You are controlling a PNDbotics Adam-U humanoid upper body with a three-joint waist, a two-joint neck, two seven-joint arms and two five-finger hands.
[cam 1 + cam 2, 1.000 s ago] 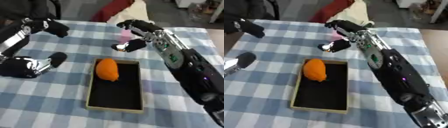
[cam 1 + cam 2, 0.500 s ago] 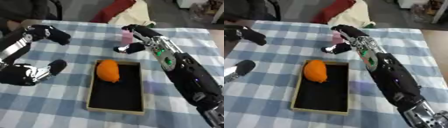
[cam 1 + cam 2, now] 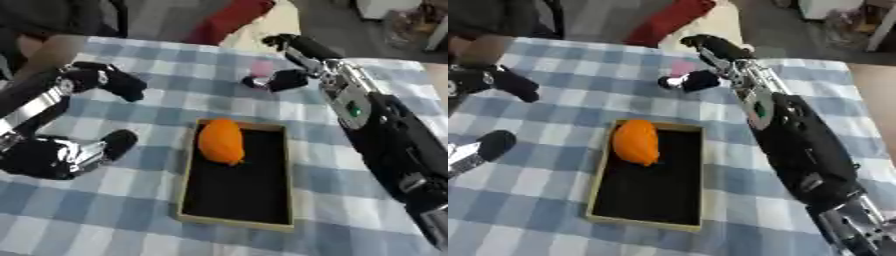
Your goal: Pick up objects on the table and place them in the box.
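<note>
right robot hand [image 3: 289, 65] open beside pink object [image 3: 261, 68] | left robot hand [image 3: 109, 82] curled, holding nothing | orange object [image 3: 220, 141] in box [image 3: 236, 220] (far end)

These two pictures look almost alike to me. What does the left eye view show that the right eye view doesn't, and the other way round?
Only the left eye view shows the robot's left hand with its dark forearm at the table's left edge; the right eye view cuts it down to a sliver.

The right eye view shows more of the right arm running down to the lower right corner, with bare tabletop beside the cloth.

Both show the orange object lying in the box, and the right hand beside the small pink object on the checked tablecloth.
</note>
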